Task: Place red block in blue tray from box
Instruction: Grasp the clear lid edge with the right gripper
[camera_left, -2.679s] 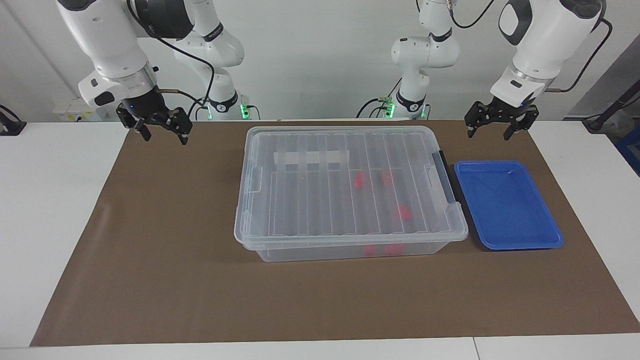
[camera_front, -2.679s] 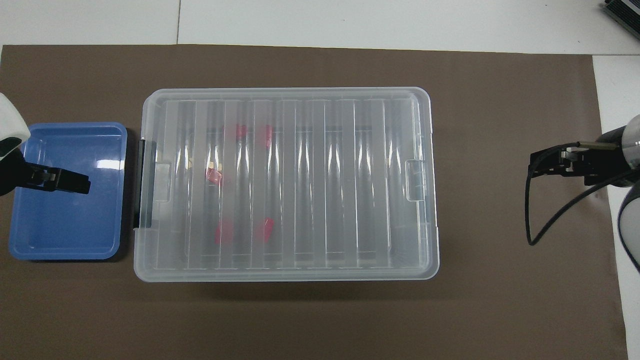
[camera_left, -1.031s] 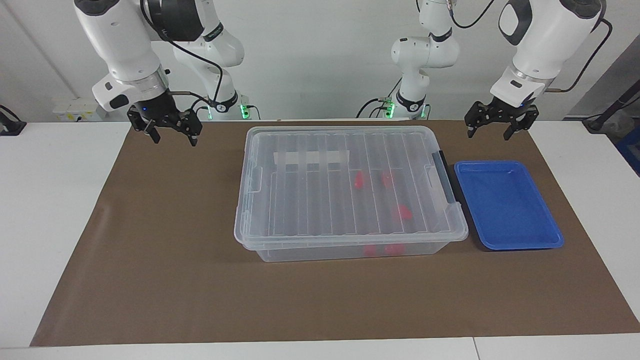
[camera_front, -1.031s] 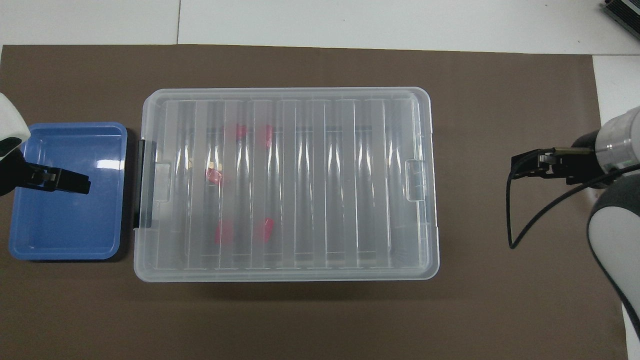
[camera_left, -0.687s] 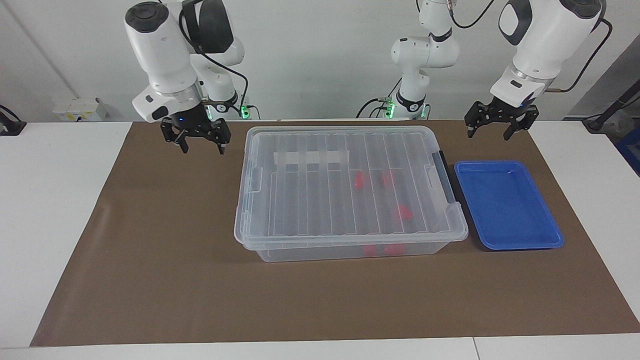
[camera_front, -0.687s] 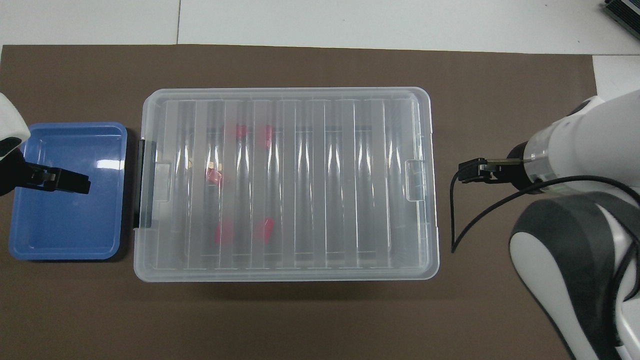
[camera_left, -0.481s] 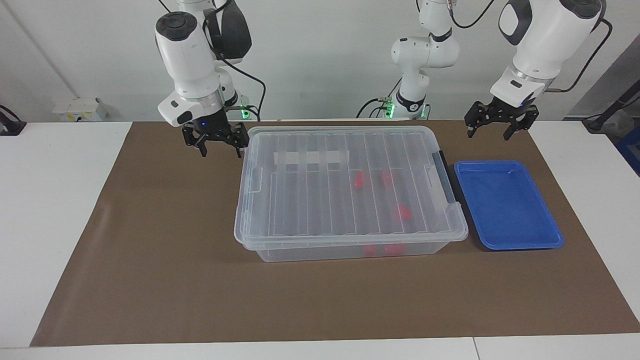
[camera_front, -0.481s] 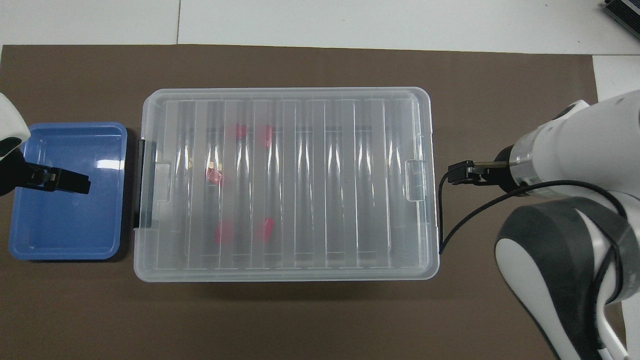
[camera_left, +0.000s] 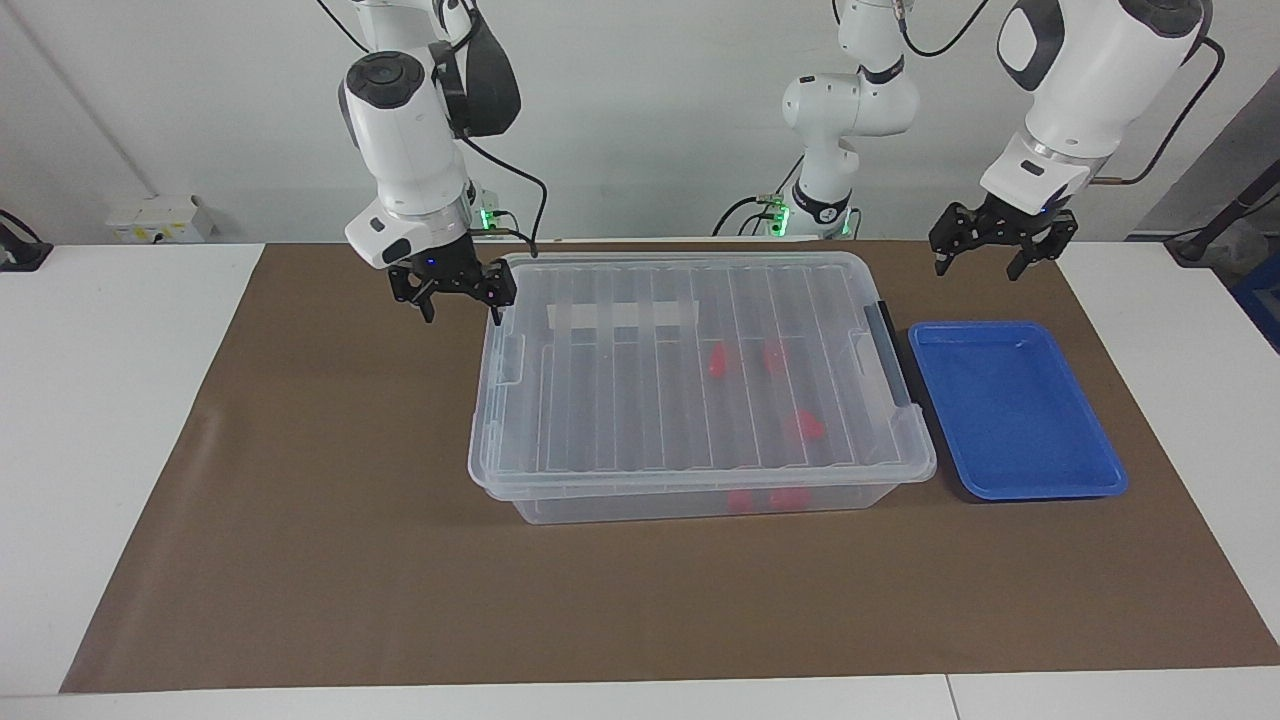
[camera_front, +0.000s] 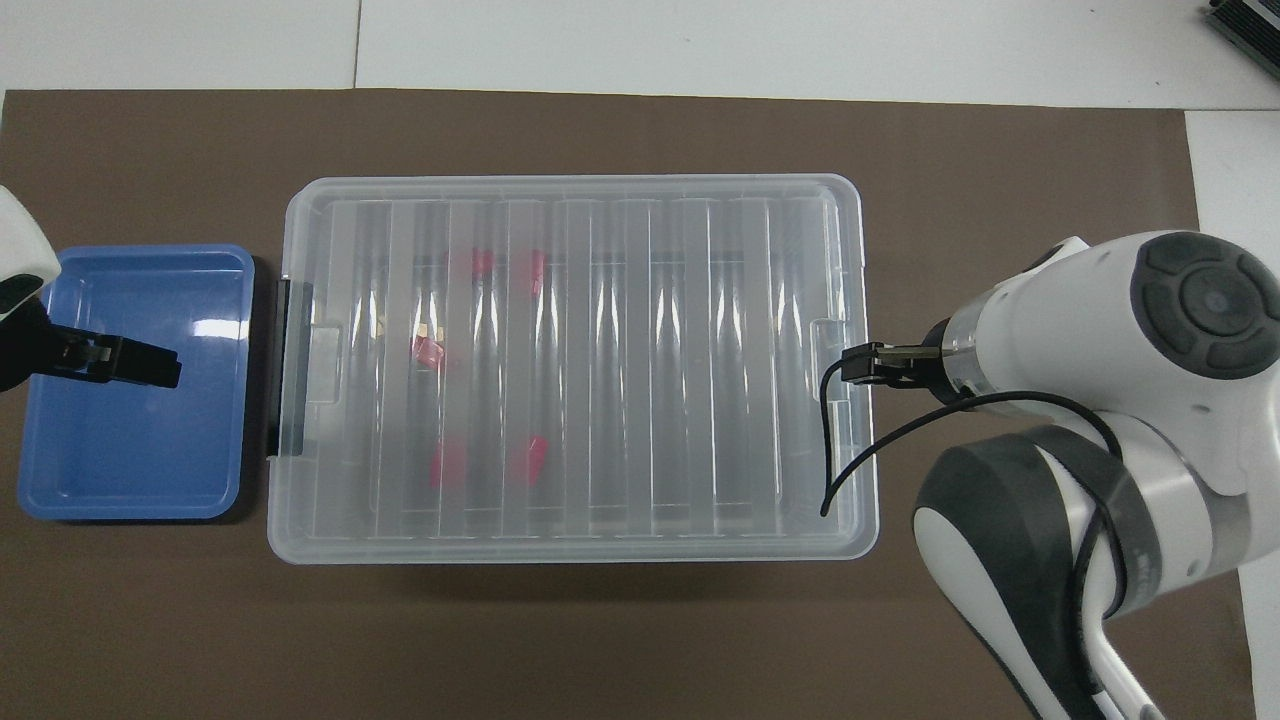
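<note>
The box (camera_left: 640, 400), a large clear bin, stands mid-mat with its ribbed lid (camera_front: 600, 360) shut on it. Several red blocks lie inside toward the left arm's end, blurred through the lid, among them one red block (camera_left: 718, 362) (camera_front: 428, 350). Beside the box's dark grey handle (camera_left: 890, 350) lies the blue tray (camera_left: 1010, 420) (camera_front: 120, 450) with nothing in it. My right gripper (camera_left: 460, 308) hangs open and holds nothing. It is over the box's end toward the right arm, near the middle of that end. My left gripper (camera_left: 990, 262) waits open in the air by the tray.
A brown mat (camera_left: 330, 520) covers the white table under everything. In the overhead view the right arm's wrist and elbow (camera_front: 1100, 400) cover the mat beside the box, and its black cable (camera_front: 850, 440) loops over the lid's edge. A white strip label (camera_left: 620, 317) shows on the box.
The right arm has swung in from its end of the mat, and its gripper has reached the box's end while staying open. The left arm, box, tray and blocks have not moved.
</note>
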